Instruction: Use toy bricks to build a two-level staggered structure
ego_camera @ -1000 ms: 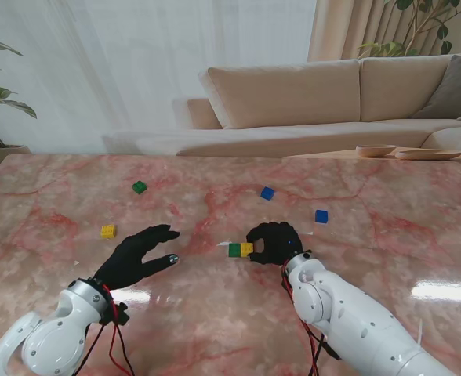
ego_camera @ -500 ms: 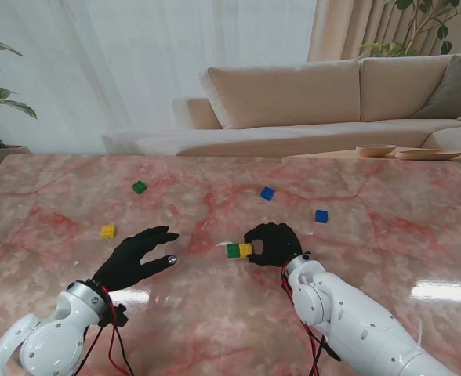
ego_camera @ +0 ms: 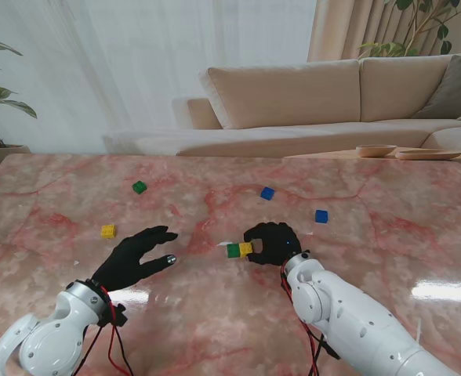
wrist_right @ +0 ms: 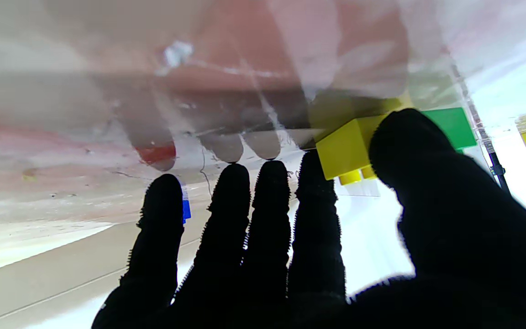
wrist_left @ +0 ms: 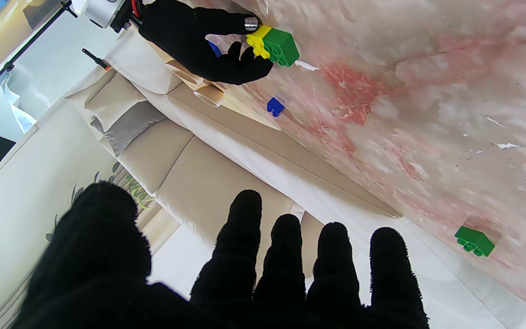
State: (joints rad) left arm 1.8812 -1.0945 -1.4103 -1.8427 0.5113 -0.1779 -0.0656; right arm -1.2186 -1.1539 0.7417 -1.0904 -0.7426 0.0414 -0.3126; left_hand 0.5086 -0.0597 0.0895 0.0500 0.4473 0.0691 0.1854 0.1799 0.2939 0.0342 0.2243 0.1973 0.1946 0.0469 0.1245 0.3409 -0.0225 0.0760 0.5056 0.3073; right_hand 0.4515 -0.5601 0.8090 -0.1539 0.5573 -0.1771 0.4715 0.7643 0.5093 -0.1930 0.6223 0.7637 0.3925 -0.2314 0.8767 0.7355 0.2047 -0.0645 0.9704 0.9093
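Overhead first, stand view: marble table (ego_camera: 387, 258) carries the bricks; right hand (ego_camera: 272, 242) sits near the table's middle, fingers curled round the yellow brick (ego_camera: 247, 248), which touches the green brick (ego_camera: 234, 251) on its left side; left hand (ego_camera: 134, 257) rests toward the near left corner, fingers spread, holding nothing; loose yellow brick (ego_camera: 108, 231) just left of and a little farther from me than that hand; second green brick (ego_camera: 139, 186) toward the far left edge; two blue bricks (ego_camera: 267, 193) and (ego_camera: 321, 215) farther from me, right of centre

Left wrist view: left hand's fingers (wrist_left: 286, 256) apart and empty; across the table the right hand (wrist_left: 208, 41) pinches the yellow brick (wrist_left: 257, 38) against the green brick (wrist_left: 280, 46); one blue brick (wrist_left: 275, 106) and the stray green brick (wrist_left: 474, 241) lie well apart from the pair

Right wrist view: thumb (wrist_right: 409, 141) and index finger press the yellow brick (wrist_right: 345, 153) from opposite faces, green brick (wrist_right: 452, 125) flush beside it; studs visible on the yellow one; blurred near the table surface

Handling judgement: hard moulded plastic, light, rigid, not fragile; smooth side faces likely slippery on a glossy top, so the brick may skate if pushed; best taken on two opposite flat sides, studs left free for mating

Writing: no brand, label or text legible in any view
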